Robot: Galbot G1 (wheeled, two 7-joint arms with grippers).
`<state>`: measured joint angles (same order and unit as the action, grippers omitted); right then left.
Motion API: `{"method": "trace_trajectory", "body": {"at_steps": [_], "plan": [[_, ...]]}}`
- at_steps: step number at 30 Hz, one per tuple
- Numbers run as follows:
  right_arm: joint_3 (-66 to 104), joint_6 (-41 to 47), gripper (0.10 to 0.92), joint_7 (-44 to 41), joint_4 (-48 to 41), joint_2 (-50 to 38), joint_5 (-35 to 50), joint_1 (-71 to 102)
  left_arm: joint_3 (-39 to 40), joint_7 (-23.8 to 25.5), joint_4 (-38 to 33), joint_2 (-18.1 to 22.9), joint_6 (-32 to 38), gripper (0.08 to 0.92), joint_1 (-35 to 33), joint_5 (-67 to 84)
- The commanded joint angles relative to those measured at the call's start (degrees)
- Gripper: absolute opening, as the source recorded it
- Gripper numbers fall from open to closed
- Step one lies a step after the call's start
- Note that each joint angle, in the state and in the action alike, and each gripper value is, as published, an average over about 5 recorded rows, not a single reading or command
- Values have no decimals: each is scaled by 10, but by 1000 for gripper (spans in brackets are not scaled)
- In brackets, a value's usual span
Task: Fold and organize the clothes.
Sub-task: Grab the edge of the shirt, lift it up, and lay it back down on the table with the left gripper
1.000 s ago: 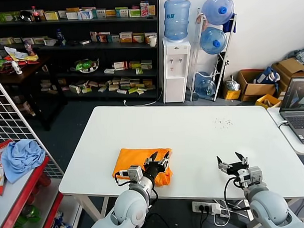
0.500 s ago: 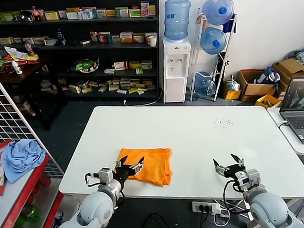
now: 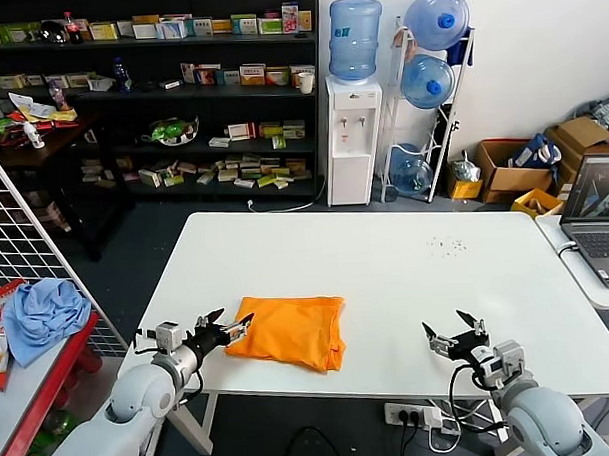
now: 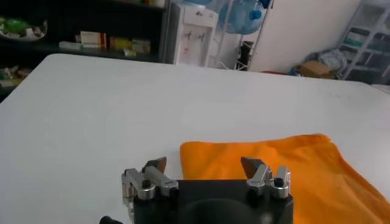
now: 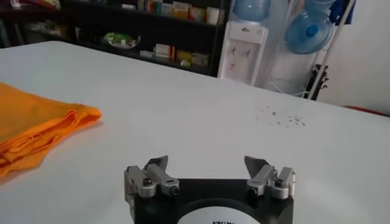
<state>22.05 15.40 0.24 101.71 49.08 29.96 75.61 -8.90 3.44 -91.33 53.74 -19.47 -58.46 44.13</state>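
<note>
Two grippers hang over the near edge of the white table (image 3: 386,255), and neither holds anything. The orange T-shirt (image 3: 288,332) lies folded into a compact rectangle near the table's front edge, toward its left half, well short of the corner. The left gripper (image 3: 222,330) sits just beside the shirt's left edge, low over the table, its fingers spread wide and empty; in the left wrist view the shirt's near corner (image 4: 268,170) lies just ahead of that spread pair, and whether a fingertip brushes the cloth I cannot tell. The right gripper (image 3: 454,335) hovers over bare table toward the right of the front edge, well apart from the shirt, fingers likewise spread with nothing between them. Judged from how the cloth lies, the fold looks done or nearly so. The main risk is the left gripper so close to the stack: a low sideways move could catch the top layer and drag the fold open, or nudge the bundle toward the table's front edge, where an overhanging flap might slip off. Soft cotton also springs back, so the loose layers on the shirt's right side, visible in the right wrist view (image 5: 42,128), may relax.
</note>
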Motion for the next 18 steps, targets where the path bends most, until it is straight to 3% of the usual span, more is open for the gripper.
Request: {"method": "trace_trajectory", "body": {"at_steps": [1, 18], "plan": [[1, -1, 823, -13, 1, -2, 0, 3, -11, 63, 85, -1, -10, 823, 29, -7], [-1, 3, 823, -8, 16, -4, 2, 3, 6, 54, 71, 20, -34, 807, 30, -8]]}}
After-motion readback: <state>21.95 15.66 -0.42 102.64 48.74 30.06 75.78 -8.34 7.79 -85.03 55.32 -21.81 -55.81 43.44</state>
